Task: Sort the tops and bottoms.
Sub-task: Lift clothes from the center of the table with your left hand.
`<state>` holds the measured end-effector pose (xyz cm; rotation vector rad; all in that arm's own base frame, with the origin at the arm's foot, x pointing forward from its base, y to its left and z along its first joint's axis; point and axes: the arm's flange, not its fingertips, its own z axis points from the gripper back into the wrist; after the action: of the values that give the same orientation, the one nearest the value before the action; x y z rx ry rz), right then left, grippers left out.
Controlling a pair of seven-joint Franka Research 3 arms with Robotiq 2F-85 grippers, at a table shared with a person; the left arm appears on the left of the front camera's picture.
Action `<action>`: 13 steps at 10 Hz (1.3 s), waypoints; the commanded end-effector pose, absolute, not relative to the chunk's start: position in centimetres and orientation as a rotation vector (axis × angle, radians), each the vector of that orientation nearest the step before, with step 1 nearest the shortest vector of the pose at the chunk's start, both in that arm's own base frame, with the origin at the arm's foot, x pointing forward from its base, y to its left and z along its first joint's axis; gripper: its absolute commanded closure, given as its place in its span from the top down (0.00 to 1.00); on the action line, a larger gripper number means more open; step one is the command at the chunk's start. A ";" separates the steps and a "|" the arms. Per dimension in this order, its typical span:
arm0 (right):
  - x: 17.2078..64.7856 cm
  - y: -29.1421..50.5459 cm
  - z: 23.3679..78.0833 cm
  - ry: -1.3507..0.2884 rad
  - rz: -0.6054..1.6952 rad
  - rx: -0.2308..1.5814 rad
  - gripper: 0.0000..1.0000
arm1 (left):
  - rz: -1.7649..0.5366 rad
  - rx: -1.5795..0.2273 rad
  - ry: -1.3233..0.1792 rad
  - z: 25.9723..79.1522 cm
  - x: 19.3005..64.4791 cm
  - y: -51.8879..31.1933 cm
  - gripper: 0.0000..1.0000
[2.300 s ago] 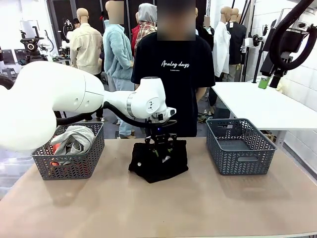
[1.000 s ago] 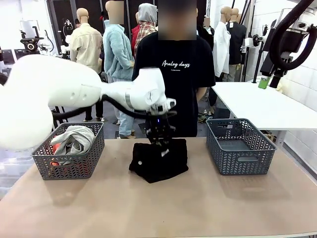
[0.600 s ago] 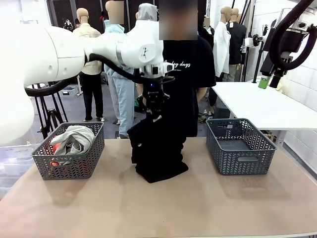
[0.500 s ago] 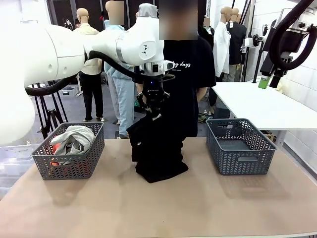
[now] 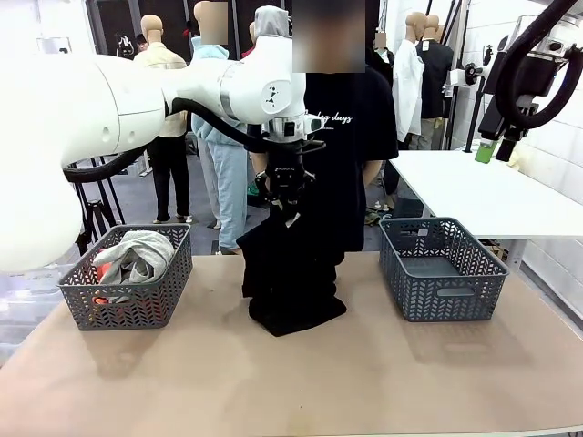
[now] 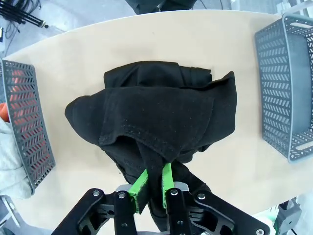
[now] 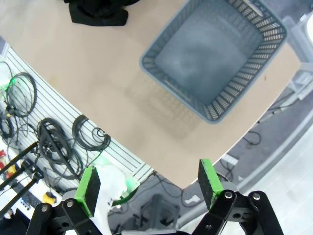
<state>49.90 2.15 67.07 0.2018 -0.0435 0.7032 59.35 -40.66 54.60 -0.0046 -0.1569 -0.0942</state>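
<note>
My left gripper is shut on the top fold of a black bottoms garment, held high above the table's middle. The cloth hangs down and its lower end lies bunched on the table. In the left wrist view the green pads pinch the black cloth. The tops, a pale grey one and a red-orange one, lie in the left basket. My right gripper is open, high up, clear of the right basket, with nothing between its fingers.
The right basket holds nothing that I can see. A person in a black T-shirt stands at the far side, right behind the hanging cloth. A white side table stands at the back right. The tabletop's near half is bare.
My left gripper has risen from the table with the black garment, pulling it up into a hanging column. In the last half second it shifted only slightly.
</note>
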 end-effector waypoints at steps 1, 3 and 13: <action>49.7 2.1 67.0 -0.034 0.700 0.199 1.00 | -0.094 -0.004 -0.156 54.5 59.4 -40.7 0.00; 49.7 2.1 67.0 -0.034 0.700 0.199 1.00 | -0.067 0.039 -0.218 59.3 59.4 -40.1 0.00; 49.7 2.1 67.0 -0.034 0.700 0.199 1.00 | -0.139 0.071 -0.495 71.1 55.2 -39.8 0.00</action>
<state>49.90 2.13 67.07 0.2020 -0.0435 0.7029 55.61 -40.08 70.35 0.0743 -0.4866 -0.1402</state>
